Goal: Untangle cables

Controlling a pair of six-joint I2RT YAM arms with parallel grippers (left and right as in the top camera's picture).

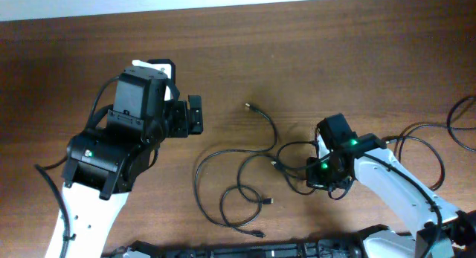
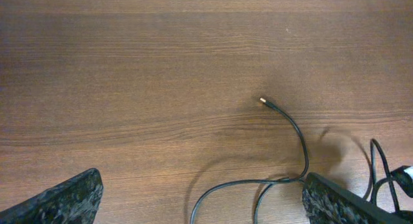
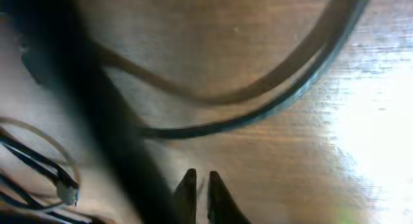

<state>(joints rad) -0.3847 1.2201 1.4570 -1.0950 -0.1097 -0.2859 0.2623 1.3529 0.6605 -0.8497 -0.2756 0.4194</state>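
Several thin black cables (image 1: 239,155) lie in loose overlapping loops on the wooden table, mid-right. One metal-tipped plug end (image 1: 248,105) points up-left, and two more lie near the front (image 1: 269,201). My left gripper (image 1: 195,115) is open and empty, left of the loops. Its wrist view shows that plug end (image 2: 263,101) and its cable (image 2: 301,141) ahead of the wide-apart fingers (image 2: 203,204). My right gripper (image 1: 311,181) sits low on the knotted part at the right. Its fingertips (image 3: 199,185) are almost together, apparently pinching a cable. A curved cable (image 3: 290,95) lies beyond them.
Thicker black arm wires (image 1: 420,139) loop on the table at the far right, with another coil (image 1: 462,124) at the edge. A black rail (image 1: 245,250) runs along the front edge. A blurred dark band (image 3: 97,101) crosses the right wrist view.
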